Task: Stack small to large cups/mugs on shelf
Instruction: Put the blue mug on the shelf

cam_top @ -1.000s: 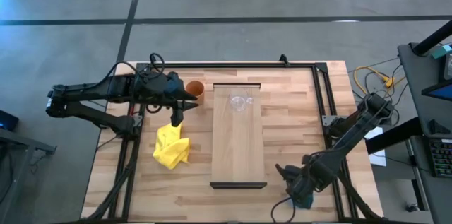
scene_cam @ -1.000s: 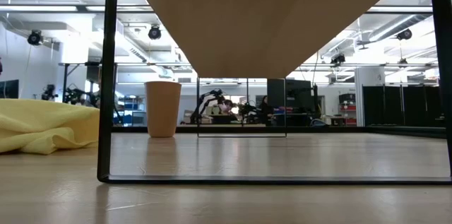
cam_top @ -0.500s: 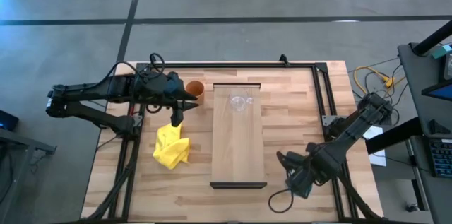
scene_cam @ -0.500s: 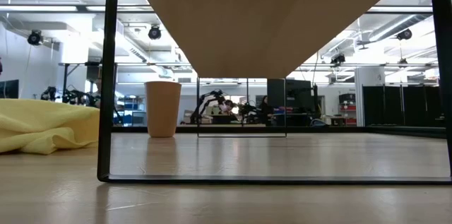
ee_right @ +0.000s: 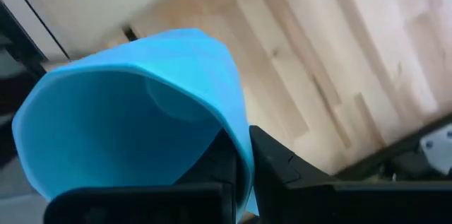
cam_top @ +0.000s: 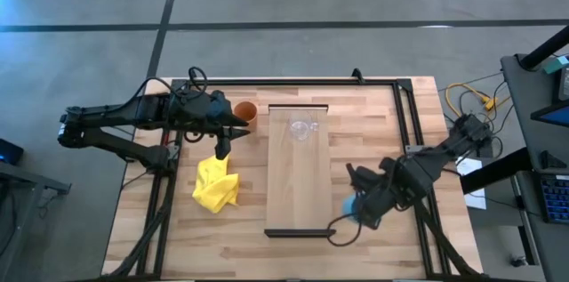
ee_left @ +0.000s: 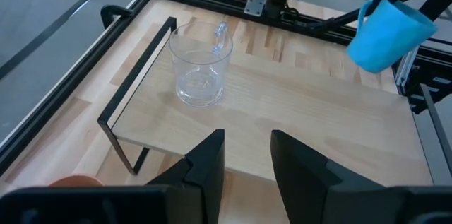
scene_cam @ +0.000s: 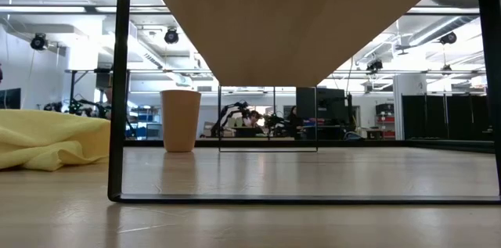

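Observation:
The clear glass mug (cam_top: 302,129) stands on the far end of the pale wooden shelf (cam_top: 300,184); it also shows in the left wrist view (ee_left: 201,61). The orange-brown cup (cam_top: 244,113) stands on the table left of the shelf, and in the low view (scene_cam: 180,120). My left gripper (cam_top: 238,122) is open and empty beside that cup, pointing toward the shelf. My right gripper (cam_top: 360,209) is shut on the light-blue mug (cam_top: 348,206), in the air just right of the shelf's near end. My right gripper holds the light-blue mug by its rim wall (ee_right: 241,150). The wall is pinched between the two fingers, one finger (ee_right: 212,171) on the inner side and one (ee_right: 282,160) outside. The mug (ee_left: 387,34) is lifted clear of the table and tilted.
A crumpled yellow cloth (cam_top: 216,184) lies on the table left of the shelf's middle. The shelf stands on thin black frame legs (scene_cam: 116,123) above the slatted tabletop. Black rails (cam_top: 404,131) run along the table's far and right sides.
My right gripper has gone from near the table's near edge toward the far edge and left toward the shelf. It has carried the light-blue mug up clear of the table.

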